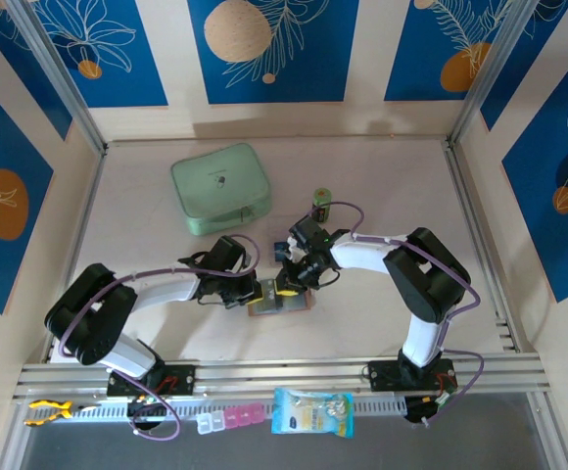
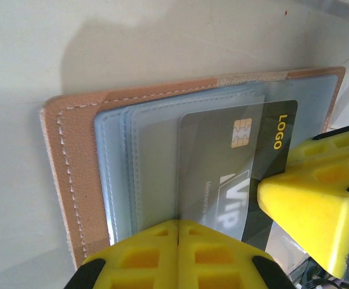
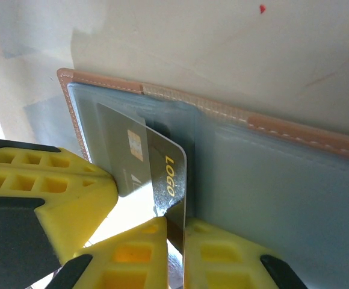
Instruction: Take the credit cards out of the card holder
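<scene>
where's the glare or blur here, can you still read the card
left wrist: soft shadow on the table above the card holder, black card hazy behind clear plastic yet LOGO and VIP read; right wrist: washed-out glare at the left edge, sheen on the card; top external: even light, sharp, card too small to read

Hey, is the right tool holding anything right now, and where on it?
Not yet: the right tool is closing on the black card at its exposed end, beside the LOGO print; the other end sits in the card holder pocket.
</scene>
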`<action>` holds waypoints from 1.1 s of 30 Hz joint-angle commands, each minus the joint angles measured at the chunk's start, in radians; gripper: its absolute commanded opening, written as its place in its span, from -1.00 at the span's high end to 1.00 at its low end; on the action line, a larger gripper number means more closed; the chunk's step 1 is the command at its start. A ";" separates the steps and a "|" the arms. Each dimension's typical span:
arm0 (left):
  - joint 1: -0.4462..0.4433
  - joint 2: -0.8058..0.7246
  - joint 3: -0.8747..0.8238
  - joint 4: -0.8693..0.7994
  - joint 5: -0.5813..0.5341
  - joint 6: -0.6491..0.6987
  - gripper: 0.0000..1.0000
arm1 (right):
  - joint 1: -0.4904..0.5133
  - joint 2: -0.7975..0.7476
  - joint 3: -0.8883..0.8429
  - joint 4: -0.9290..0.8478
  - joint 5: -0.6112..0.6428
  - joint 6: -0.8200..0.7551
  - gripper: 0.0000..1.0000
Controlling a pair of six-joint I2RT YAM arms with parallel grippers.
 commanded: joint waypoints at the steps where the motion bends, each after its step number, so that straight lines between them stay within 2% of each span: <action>1: -0.008 0.012 -0.017 -0.010 -0.006 0.017 1.00 | -0.002 -0.031 -0.021 -0.018 0.000 0.001 0.77; 14: -0.008 0.014 -0.005 -0.009 -0.005 0.019 1.00 | -0.036 -0.105 0.030 -0.225 0.125 -0.123 0.85; 23: -0.008 0.013 -0.006 -0.004 -0.004 0.019 1.00 | 0.001 -0.092 0.110 -0.319 0.208 -0.164 0.85; 33: -0.008 0.016 -0.008 0.006 0.002 0.020 1.00 | 0.040 -0.056 0.158 -0.355 0.234 -0.165 0.82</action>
